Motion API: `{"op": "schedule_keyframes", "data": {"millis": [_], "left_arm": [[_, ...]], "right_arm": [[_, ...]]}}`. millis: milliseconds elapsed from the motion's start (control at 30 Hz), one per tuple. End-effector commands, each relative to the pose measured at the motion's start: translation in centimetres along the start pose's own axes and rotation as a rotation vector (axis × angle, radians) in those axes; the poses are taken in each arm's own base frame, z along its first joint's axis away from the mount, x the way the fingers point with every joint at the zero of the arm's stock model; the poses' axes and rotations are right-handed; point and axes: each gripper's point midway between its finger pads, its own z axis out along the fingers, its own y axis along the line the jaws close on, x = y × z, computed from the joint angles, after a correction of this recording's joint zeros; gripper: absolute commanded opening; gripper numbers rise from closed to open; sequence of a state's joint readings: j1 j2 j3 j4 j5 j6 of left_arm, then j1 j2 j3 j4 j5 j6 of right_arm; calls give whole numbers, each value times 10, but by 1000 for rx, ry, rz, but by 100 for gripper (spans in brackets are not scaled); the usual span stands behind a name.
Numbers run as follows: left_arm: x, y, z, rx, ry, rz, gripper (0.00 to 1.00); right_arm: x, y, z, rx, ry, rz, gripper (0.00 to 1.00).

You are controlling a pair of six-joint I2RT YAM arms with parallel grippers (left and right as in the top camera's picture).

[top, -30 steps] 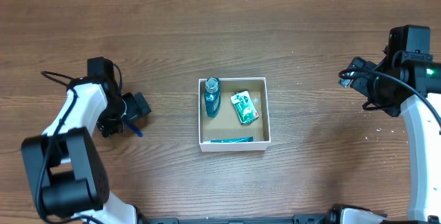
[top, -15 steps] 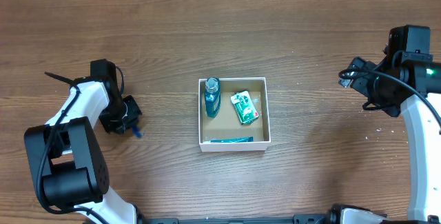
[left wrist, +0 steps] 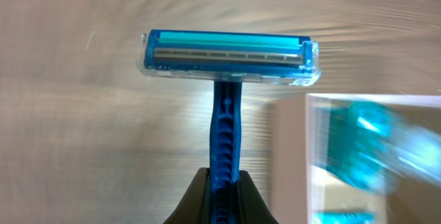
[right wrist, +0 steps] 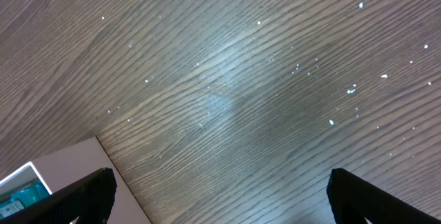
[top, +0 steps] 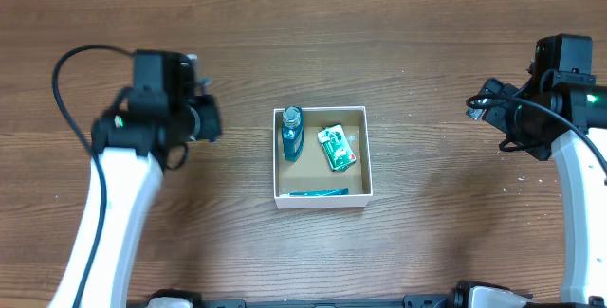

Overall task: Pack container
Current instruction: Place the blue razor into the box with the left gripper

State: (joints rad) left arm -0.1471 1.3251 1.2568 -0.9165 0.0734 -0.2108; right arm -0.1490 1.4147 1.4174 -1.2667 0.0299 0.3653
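Observation:
In the left wrist view my left gripper is shut on the ribbed handle of a blue disposable razor, whose head points away from me, above the wood table. Overhead, that gripper hangs just left of the container, a small white-walled box with a brown inside, and the razor is hidden under the gripper. A blurred corner of the container also shows at the right of the left wrist view. My right gripper stands open far to the right, with nothing but bare wood between its fingers.
Inside the container lie a blue bottle, a green packet and a teal tube. A corner of the container shows at the lower left of the right wrist view. Wood tabletop surrounds the box on all sides.
My left gripper shut on the razor at the table's left, lifted it and swung up and right toward the container. The right arm has not moved.

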Motion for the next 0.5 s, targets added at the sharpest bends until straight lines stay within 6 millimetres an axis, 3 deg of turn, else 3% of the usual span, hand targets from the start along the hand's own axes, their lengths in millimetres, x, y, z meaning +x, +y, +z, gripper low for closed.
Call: {"op": "schedule_keyframes", "data": {"millis": [0, 100, 200, 400, 467], "left_arm": [[8, -69, -40, 86, -119, 459, 4], [37, -120, -44, 157, -120, 799, 4], [77, -163, -19, 233, -38, 1165, 4], [134, -156, 85, 199, 328, 1235, 4], [148, -149, 104, 188, 408, 1238, 4]], "right_arm": [[-2, 0, -2, -4, -14, -2, 100], [-3, 0, -2, -4, -15, -2, 100], [-2, 0, -2, -4, -13, -2, 99], [-2, 1, -2, -11, -11, -3, 100], [-2, 1, -2, -10, -10, -3, 100]]}}
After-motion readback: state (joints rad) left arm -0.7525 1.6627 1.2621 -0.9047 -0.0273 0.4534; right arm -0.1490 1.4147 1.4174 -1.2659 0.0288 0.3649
